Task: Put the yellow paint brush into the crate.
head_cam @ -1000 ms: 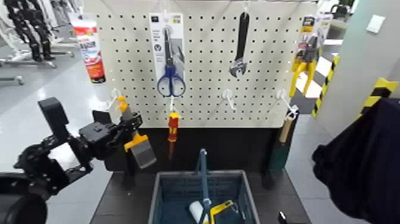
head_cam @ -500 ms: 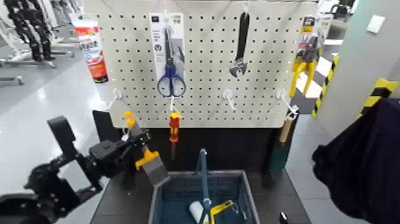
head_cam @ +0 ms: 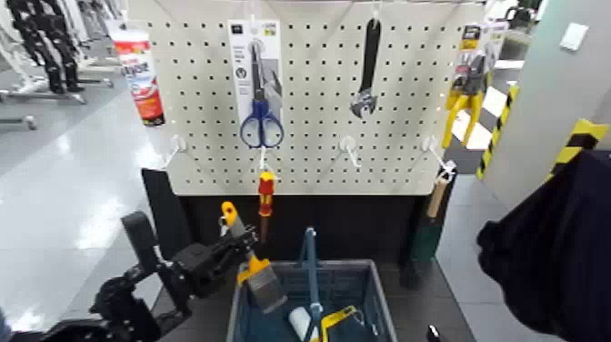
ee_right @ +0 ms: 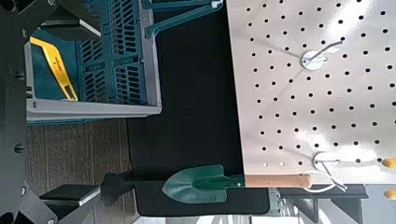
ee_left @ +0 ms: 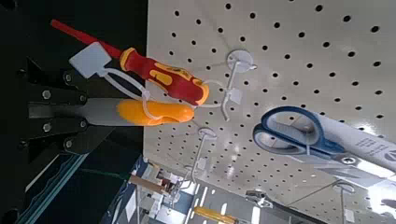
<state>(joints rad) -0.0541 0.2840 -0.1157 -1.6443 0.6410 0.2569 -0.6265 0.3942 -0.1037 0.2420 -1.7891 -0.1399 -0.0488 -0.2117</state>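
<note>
The yellow paint brush (head_cam: 247, 258) hangs tilted, with its yellow handle up and its grey bristles down. My left gripper (head_cam: 233, 257) is shut on it near the ferrule. The bristle head sits just above the left rim of the blue-grey crate (head_cam: 375, 289), which stands below the pegboard. In the left wrist view the brush handle (ee_left: 154, 112) sticks out from between the dark fingers (ee_left: 49, 97), with the pegboard behind it. The right wrist view looks at the crate (ee_right: 131, 89) from the side. There my right gripper (ee_right: 19, 105) stands open and holds nothing.
A red-and-yellow screwdriver (head_cam: 265, 193), blue scissors (head_cam: 261, 123), a wrench (head_cam: 367, 73) and yellow pliers (head_cam: 468, 86) hang on the pegboard. A green trowel (ee_right: 201, 184) hangs at its lower right. The crate holds a roller (head_cam: 299, 321) and a yellow tool (head_cam: 338, 320). A dark mass (head_cam: 545, 250) fills the right.
My left arm has carried the brush down and to the right, from the pegboard's lower left to the crate's left rim. The brush now tilts more.
</note>
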